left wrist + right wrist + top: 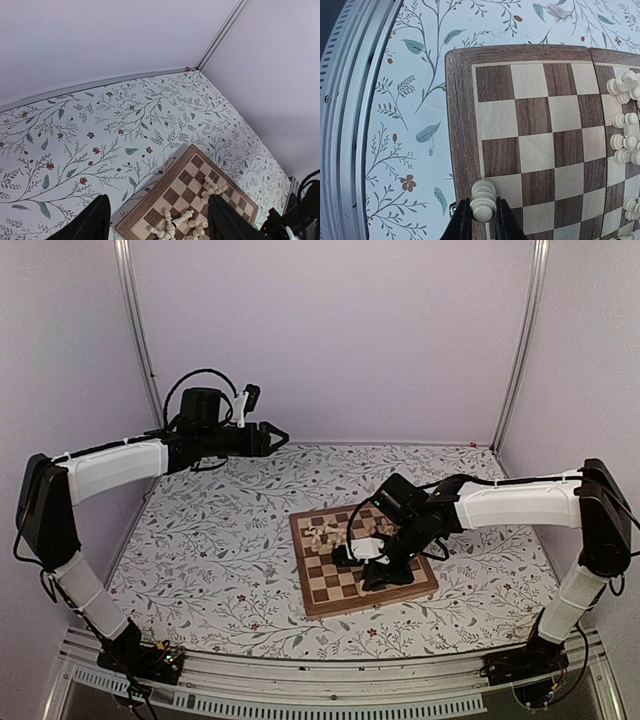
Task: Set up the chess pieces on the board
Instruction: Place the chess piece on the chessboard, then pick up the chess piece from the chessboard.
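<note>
One cream chess piece (483,200) is sitting pinched between the right gripper's (483,219) narrow jaws at the board's (461,125) edge, with other pieces (622,120) lying beyond, rightward. The left gripper (159,220) is hanging wide, holding nothing.

No writing, label, brand, number or sign can be read in any view: the board (461,125), the chess pieces (619,120), the flower-patterned tabletop (100,125) and the metal rail (345,125) all show plain surfaces without legible marks
</note>
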`<state>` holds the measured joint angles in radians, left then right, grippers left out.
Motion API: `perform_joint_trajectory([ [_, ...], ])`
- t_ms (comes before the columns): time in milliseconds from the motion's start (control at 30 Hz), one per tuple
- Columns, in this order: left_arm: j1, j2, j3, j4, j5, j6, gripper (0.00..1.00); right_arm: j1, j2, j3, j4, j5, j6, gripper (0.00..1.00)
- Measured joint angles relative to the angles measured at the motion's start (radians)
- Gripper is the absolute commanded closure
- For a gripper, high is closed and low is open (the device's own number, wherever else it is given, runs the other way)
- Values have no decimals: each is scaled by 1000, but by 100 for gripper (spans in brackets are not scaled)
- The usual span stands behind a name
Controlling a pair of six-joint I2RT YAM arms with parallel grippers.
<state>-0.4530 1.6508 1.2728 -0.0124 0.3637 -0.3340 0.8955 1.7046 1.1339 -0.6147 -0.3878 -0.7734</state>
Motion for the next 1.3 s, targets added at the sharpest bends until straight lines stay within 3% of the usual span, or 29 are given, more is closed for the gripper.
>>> perform_joint_trajectory([
  [333,1,0,2,0,13,-6,31,0,19,4,18,55,22,90],
  [467,1,0,2,0,14,-8,32,0,19,4,22,63,28,69],
  [633,1,0,2,0,16,-8,31,0,19,13,23,72,50,58],
  [933,1,0,5,0,22,-8,31,-43,37,234,-7,36,82,64],
  [1300,0,0,6,-5,21,-8,32,-98,263,346,23,99,128,67],
])
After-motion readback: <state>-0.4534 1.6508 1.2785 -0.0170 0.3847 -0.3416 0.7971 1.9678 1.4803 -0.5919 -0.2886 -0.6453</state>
